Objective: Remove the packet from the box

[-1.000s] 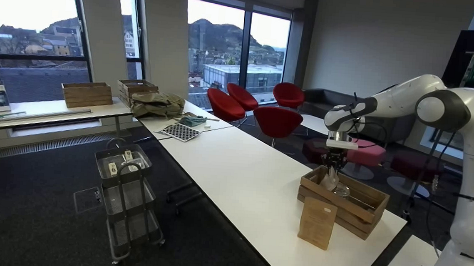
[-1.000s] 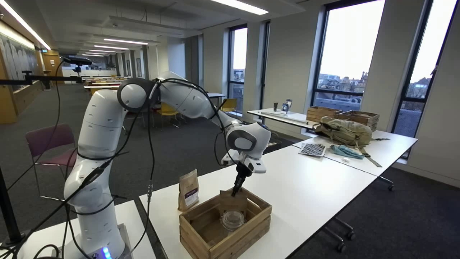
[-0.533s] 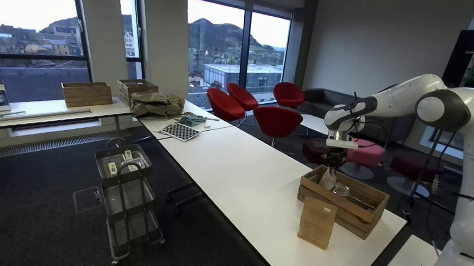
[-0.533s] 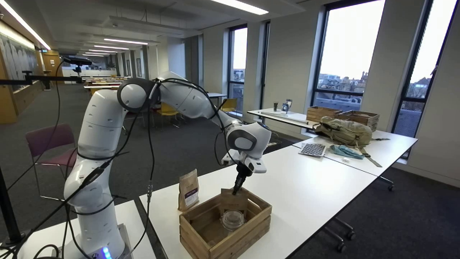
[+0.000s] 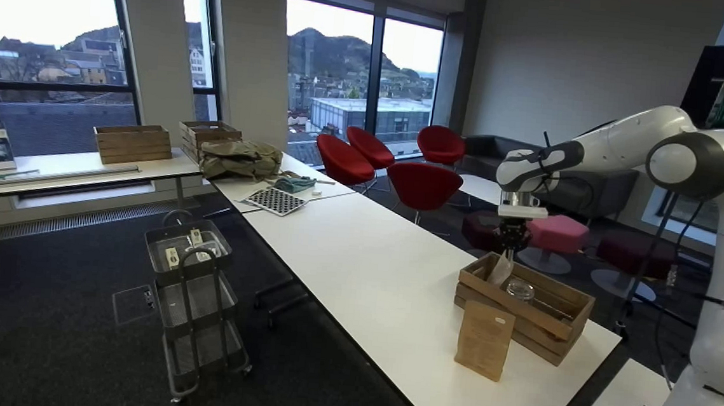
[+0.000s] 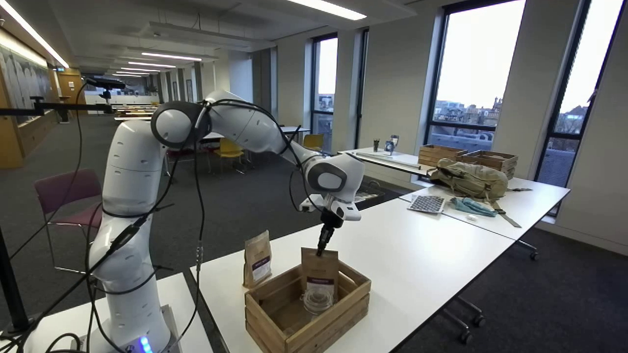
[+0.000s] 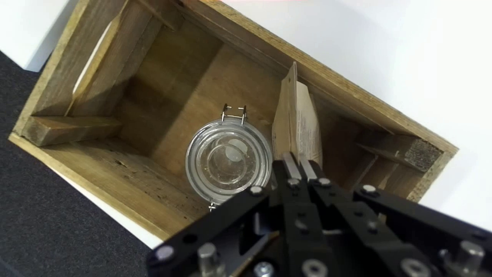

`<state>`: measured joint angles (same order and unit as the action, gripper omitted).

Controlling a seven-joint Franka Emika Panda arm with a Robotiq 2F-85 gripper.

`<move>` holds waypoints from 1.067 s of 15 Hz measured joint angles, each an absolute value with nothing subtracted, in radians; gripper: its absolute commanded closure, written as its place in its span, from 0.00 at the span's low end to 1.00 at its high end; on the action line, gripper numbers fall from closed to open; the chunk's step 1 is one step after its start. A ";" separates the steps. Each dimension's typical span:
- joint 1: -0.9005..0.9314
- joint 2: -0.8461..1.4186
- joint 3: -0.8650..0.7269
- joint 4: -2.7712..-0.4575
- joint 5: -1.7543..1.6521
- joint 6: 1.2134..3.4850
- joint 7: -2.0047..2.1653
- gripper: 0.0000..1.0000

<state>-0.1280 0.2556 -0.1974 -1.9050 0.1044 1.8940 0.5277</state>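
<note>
A brown paper packet with a purple label band (image 6: 320,272) stands upright inside the wooden box (image 6: 338,321). In an exterior view the packet (image 5: 500,271) rises above the box (image 5: 541,333) rim at its far end. My gripper (image 6: 320,253) is shut on the packet's top edge. In the wrist view the fingertips (image 7: 296,156) pinch the top seam of the packet (image 7: 285,115), which is seen edge-on. The packet's lower part is still within the box walls, partly hidden behind the glass jar (image 6: 318,300) in an exterior view.
The clear glass jar (image 7: 228,161) stands in the box close beside the packet. Another brown packet (image 6: 257,260) stands on the white table outside the box, also seen in an exterior view (image 5: 485,340). A backpack (image 6: 468,179) and a checkered board (image 6: 427,204) lie farther along.
My gripper closed on the packet's top and moved up. The packet rose with it, and its purple label now shows above the jar. The box and jar stayed in place.
</note>
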 measured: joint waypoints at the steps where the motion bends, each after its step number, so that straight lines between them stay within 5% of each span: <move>1: -0.116 0.233 -0.197 -1.905 0.078 1.877 0.547 1.00; 16: -0.014 0.053 -0.060 -1.822 -0.111 1.695 0.650 1.00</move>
<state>-0.0143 0.0528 -0.0597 -1.8224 -0.1115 1.6952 0.6496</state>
